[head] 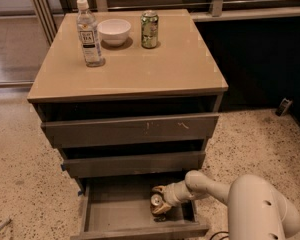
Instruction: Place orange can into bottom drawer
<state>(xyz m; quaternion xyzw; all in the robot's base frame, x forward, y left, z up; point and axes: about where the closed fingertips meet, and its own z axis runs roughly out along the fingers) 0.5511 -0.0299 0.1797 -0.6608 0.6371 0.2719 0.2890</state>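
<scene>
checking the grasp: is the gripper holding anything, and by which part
The gripper holds nothing; the orange can stands free between its open fingers, inside the open bottom drawer.

My gripper (161, 201) was down in the bottom drawer (115, 214), over on its right side, open round the can (155, 200) in there. Up on the cabinet top (140, 71), toward the back: bottle (89, 34) on the left, bowl (114, 30) just right of it, second can (149, 29) right of the bowl.
</scene>
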